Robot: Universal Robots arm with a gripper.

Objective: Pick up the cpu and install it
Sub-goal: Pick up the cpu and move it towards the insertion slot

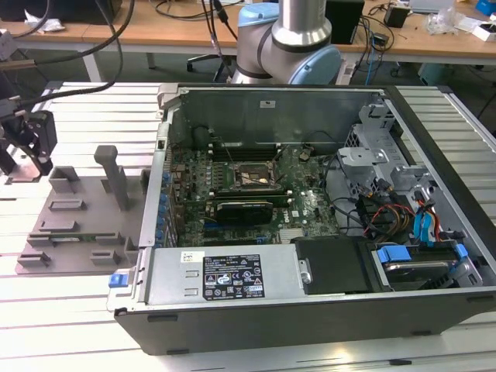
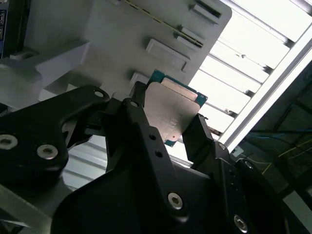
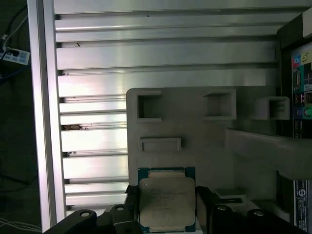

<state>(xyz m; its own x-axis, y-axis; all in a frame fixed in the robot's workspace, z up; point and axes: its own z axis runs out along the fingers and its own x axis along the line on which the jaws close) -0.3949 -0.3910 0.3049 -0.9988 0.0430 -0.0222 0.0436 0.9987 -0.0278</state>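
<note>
A robot gripper (image 3: 166,202) holds the cpu (image 3: 166,199), a small flat square chip with a silvery-grey metal top and a green rim. In both wrist views the two black fingers (image 2: 141,124) appear closed on two opposite edges of the chip, and its metal top faces the cameras. The chip hangs over one edge of the grey plastic fixture tray (image 3: 195,126), apparently clear of it, above the slatted aluminium worktop (image 3: 146,53).

The chip looks light and rigid but delicate. Its thin, smooth edges give little to grip, so it could slip or tilt between the fingers. The edges are probably the safest place to hold it, because that keeps its faces untouched.

In the exterior view the gripper sits at the far left, well apart from the open computer case (image 1: 310,310). The motherboard (image 1: 306,203) lies flat inside the case, with the black socket frame (image 1: 249,177) near its middle. A long dark card (image 1: 244,209) lies just beside the socket. A tangle of cables (image 1: 387,213) and a metal drive cage (image 1: 372,159) sit toward the exterior view's right.

The tray's upright post (image 1: 116,174) and the raised case wall (image 1: 159,178) stand between the gripper and the socket. These are the likeliest things to be in the way.
</note>
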